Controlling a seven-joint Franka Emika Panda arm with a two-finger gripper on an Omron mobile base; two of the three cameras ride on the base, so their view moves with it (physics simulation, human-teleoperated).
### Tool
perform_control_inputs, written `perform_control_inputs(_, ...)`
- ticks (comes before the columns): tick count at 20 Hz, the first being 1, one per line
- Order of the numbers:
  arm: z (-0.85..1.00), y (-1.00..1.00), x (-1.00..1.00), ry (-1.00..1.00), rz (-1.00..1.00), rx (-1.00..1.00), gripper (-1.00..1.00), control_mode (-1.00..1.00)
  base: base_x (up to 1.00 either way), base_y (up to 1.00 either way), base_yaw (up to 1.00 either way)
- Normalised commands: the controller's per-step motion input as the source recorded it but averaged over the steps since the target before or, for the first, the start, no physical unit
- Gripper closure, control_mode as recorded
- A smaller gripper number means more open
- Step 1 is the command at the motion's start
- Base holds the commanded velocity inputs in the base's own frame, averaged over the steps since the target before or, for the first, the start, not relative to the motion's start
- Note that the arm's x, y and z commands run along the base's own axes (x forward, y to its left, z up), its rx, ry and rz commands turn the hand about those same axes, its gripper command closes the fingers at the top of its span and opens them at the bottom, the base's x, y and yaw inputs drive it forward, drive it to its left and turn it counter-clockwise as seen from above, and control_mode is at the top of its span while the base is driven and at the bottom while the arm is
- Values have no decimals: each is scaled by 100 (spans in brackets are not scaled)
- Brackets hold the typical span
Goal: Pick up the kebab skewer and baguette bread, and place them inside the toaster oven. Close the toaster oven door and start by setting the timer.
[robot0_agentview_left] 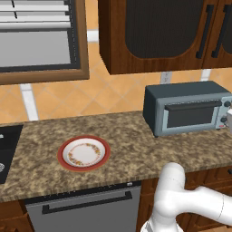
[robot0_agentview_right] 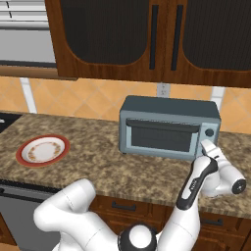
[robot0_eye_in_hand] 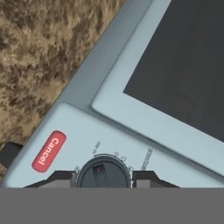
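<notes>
The boxy grey-blue metal toaster oven [robot0_agentview_right: 169,126] is set on the brown speckled stone counter [robot0_agentview_left: 136,152], its long side along the orange tiled wall [robot0_agentview_left: 118,93] and its front turned to the room. The dark glass toaster oven door [robot0_agentview_right: 162,137] is shut upright, its bar handle level along the top edge. The two-finger gripper [robot0_eye_in_hand: 104,176] is seen in the hand view with a finger at either side of a round dark knob [robot0_eye_in_hand: 103,172], narrowly spread; contact cannot be told. A red-rimmed patterned plate [robot0_agentview_left: 84,153] lies well apart, leftward. Dark wooden cabinets [robot0_agentview_right: 147,39] hang above.
</notes>
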Motion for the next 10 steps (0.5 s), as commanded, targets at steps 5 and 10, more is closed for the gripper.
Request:
perform_control_inputs(5, 5, 3, 3, -1, 0, 8, 100, -100, 0, 0, 0)
perform_control_inputs(10, 10, 2, 12, 0, 0, 9, 100, -100, 0, 0, 0)
